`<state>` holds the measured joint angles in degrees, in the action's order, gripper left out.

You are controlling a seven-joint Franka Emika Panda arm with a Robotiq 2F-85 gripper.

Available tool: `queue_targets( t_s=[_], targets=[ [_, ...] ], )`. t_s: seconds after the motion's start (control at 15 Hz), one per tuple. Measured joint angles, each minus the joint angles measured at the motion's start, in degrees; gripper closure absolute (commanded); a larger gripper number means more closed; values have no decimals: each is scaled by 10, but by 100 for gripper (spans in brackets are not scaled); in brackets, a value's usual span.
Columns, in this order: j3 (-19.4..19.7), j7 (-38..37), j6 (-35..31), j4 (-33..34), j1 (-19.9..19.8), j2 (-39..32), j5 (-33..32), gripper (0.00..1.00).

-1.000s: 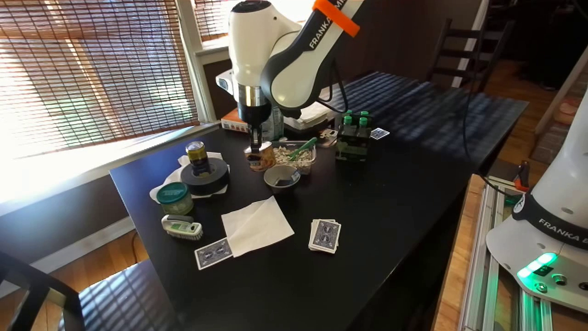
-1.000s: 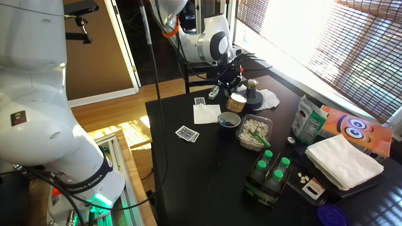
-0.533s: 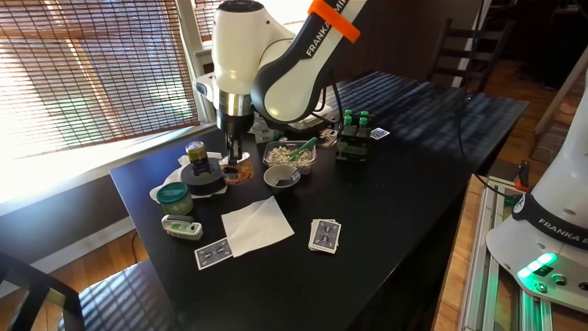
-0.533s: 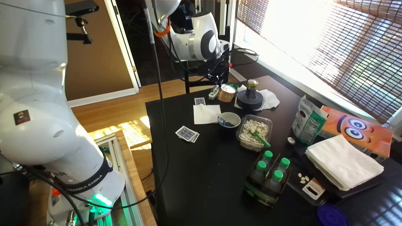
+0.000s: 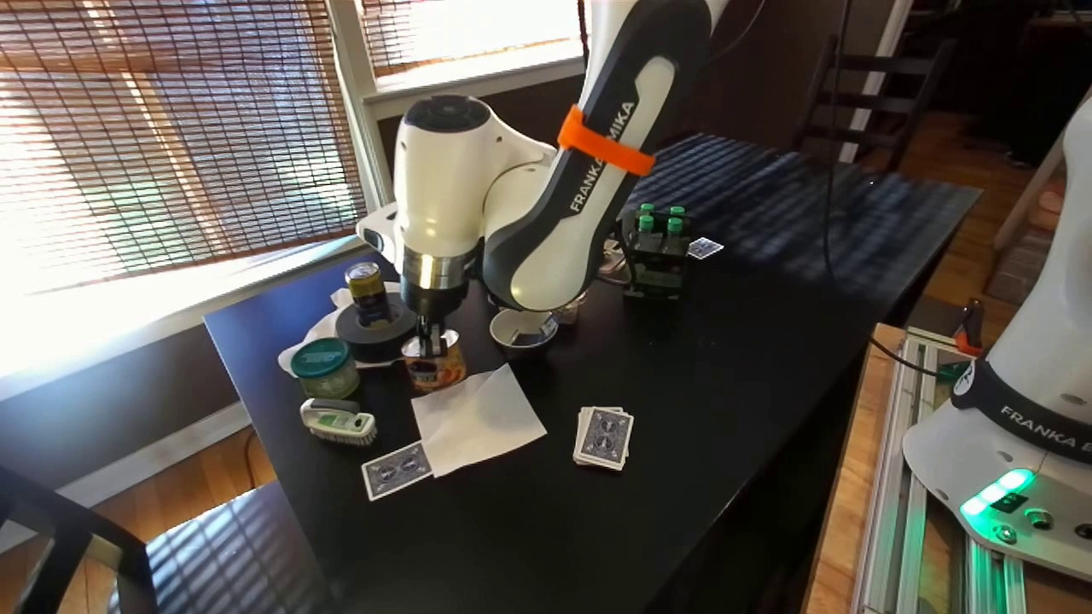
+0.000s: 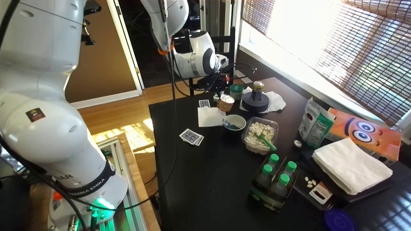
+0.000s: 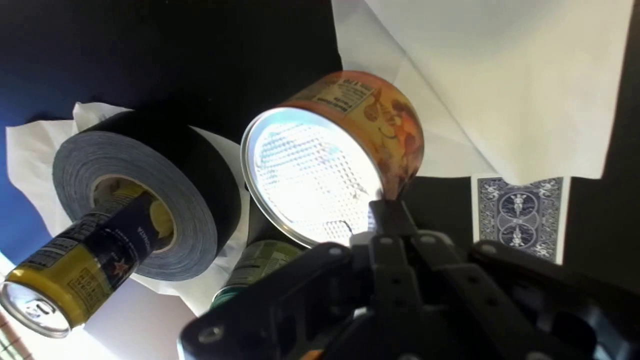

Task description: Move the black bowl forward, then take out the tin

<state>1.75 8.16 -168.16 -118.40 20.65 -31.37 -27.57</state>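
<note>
The tin [image 5: 435, 375] has an orange label and a silver lid; it also shows in an exterior view [image 6: 225, 105]. My gripper [image 5: 433, 344] is shut on the tin's rim. In the wrist view, the fingers [image 7: 392, 217] pinch the edge of the tin [image 7: 315, 175], its bright lid facing the camera. The tin is low beside the napkin's corner; I cannot tell whether its base touches the table. The black bowl [image 5: 505, 325], dark outside and pale inside with a blue packet in it, stands apart from the tin; it also shows in an exterior view [image 6: 238, 118].
A black tape roll [image 5: 384, 345] bearing a small can [image 5: 367, 294] stands close to the tin, as does a green-lidded jar [image 5: 322, 362]. A brush [image 5: 337, 422], napkin [image 5: 482, 422] and card stack [image 5: 604, 437] lie nearby. A tub of food [image 6: 260, 131] and bottle carrier [image 6: 271, 189] stand beyond the bowl.
The tin, held in my gripper, has moved away from the food tub and down, past the tape roll to beside the napkin. The bowl has not moved.
</note>
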Motion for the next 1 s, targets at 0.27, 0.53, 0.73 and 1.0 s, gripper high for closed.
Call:
queue_targets(
  t_s=[0.27, 0.53, 0.73, 1.0],
  targets=[
    [90, -49, -11, 22, 71, -30, -20, 100],
    [147, -83, -11, 40, 119, -60, -26, 100],
    [170, -108, -11, 51, 140, -90, -27, 66],
    [169, -122, 1, 62, 138, -97, -21, 40]
  ],
)
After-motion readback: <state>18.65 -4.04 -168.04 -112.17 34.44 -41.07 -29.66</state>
